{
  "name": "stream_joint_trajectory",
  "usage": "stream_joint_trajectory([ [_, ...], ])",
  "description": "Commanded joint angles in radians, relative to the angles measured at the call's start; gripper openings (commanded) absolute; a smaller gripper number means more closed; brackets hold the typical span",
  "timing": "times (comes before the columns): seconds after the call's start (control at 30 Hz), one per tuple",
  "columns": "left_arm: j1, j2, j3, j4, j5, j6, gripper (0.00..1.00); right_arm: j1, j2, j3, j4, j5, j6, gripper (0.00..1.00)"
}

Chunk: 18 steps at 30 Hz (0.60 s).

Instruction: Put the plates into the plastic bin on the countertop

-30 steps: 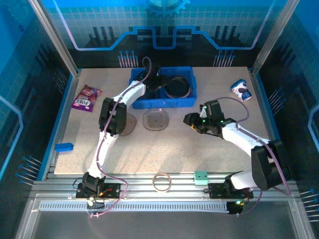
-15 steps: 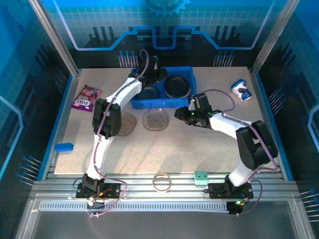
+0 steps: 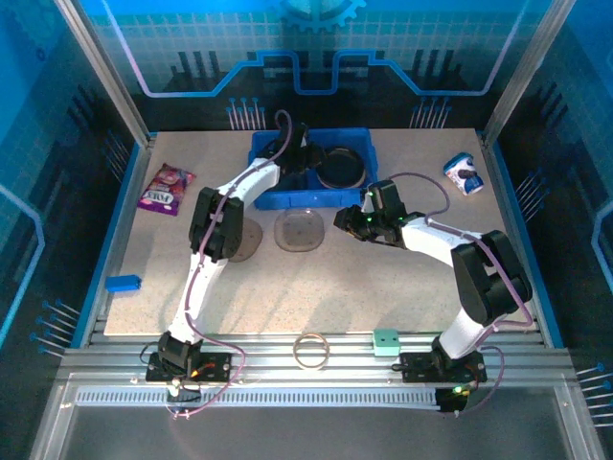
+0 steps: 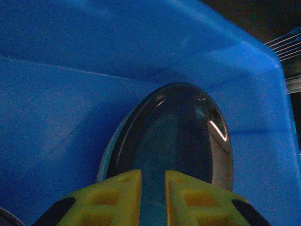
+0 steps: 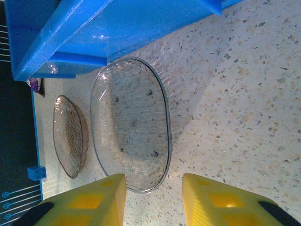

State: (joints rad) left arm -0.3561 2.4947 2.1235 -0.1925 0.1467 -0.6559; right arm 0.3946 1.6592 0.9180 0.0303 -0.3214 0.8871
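Plates: two out on the desk (image 5: pixel 244 94), at least one in the plastic bin (image 4: pixel 70 94). That one, a dark glossy plate (image 4: pixel 178 136), lies right ahead of the left tool (image 4: pixel 153 197), w/ its near rim hidden under the tool's yellow tips. The left tool is narrow, just a slit btw the fingers. Can't tell if it pinches that rim or nothing. If it does pinch and pulls out, the plate prob drags up the bin wall and clatters back, maybe on edge.

The right tool (image 5: pixel 154 200) sits low over the desk, fingers apart, holding nothing. A clear plate (image 5: pixel 131 122) lies flat just ahead of it, near rim right at the mouth of the gap and closer to one finger than the other. A smoky plate (image 5: pixel 70 136) lies beyond the clear one, just beside it. The bin's outer wall runs close along the tool's side.

Risks as I see them:
- **Missed bite:** the rim is thin, slick and flat on the desk, so the fingers may skate over it or shove the plate fwd into the smoky one.
- **Off-centre bite:** the plate twists or slips out on the lift.
- **Bin rim:** it's near, so a low carry could clip it.
- **Crowding:** the left arm (image 3: pixel 244 184) reaches into the same bin. If the right tool goes in w/ it there, they could knock.
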Motion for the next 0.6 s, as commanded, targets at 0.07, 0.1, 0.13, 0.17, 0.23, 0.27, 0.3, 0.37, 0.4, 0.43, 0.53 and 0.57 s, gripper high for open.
stream_joint_trajectory([
  [0.07, 0.008, 0.007, -0.024, 0.061, 0.036, -0.019, 0.21, 0.013, 0.027, 0.024, -0.015, -0.007, -0.003, 0.37],
  [0.1, 0.008, 0.008, -0.027, 0.065, 0.038, -0.02, 0.21, 0.014, 0.031, 0.027, -0.019, -0.006, -0.005, 0.37],
  [0.13, 0.009, 0.009, -0.027, 0.064, 0.039, -0.02, 0.21, 0.015, 0.036, 0.031, -0.022, -0.005, -0.004, 0.37],
  [0.17, 0.009, 0.011, -0.028, 0.065, 0.039, -0.019, 0.21, 0.015, 0.04, 0.031, -0.018, -0.005, -0.004, 0.37],
  [0.23, 0.011, 0.016, -0.026, 0.067, 0.042, -0.02, 0.21, 0.016, 0.046, 0.033, -0.017, -0.006, -0.002, 0.37],
  [0.27, 0.014, 0.019, -0.026, 0.065, 0.045, -0.023, 0.2, 0.018, 0.048, 0.034, -0.016, -0.006, -0.004, 0.37],
  [0.3, 0.015, 0.021, -0.027, 0.067, 0.048, -0.025, 0.2, 0.018, 0.05, 0.035, -0.017, -0.004, -0.002, 0.37],
  [0.37, 0.016, 0.023, -0.029, 0.066, 0.048, -0.025, 0.2, 0.02, 0.054, 0.035, -0.014, -0.003, -0.002, 0.37],
  [0.4, 0.017, 0.021, -0.03, 0.067, 0.048, -0.025, 0.2, 0.021, 0.056, 0.035, -0.011, -0.001, -0.001, 0.38],
  [0.43, 0.017, 0.023, -0.029, 0.067, 0.05, -0.025, 0.2, 0.021, 0.062, 0.038, -0.012, -0.001, -0.003, 0.38],
  [0.53, 0.019, 0.029, -0.009, 0.054, 0.062, -0.019, 0.2, 0.023, 0.094, 0.055, -0.015, -0.006, -0.006, 0.38],
  [0.57, 0.02, 0.033, 0.002, 0.042, 0.065, -0.015, 0.2, 0.025, 0.105, 0.058, -0.009, -0.007, -0.006, 0.38],
])
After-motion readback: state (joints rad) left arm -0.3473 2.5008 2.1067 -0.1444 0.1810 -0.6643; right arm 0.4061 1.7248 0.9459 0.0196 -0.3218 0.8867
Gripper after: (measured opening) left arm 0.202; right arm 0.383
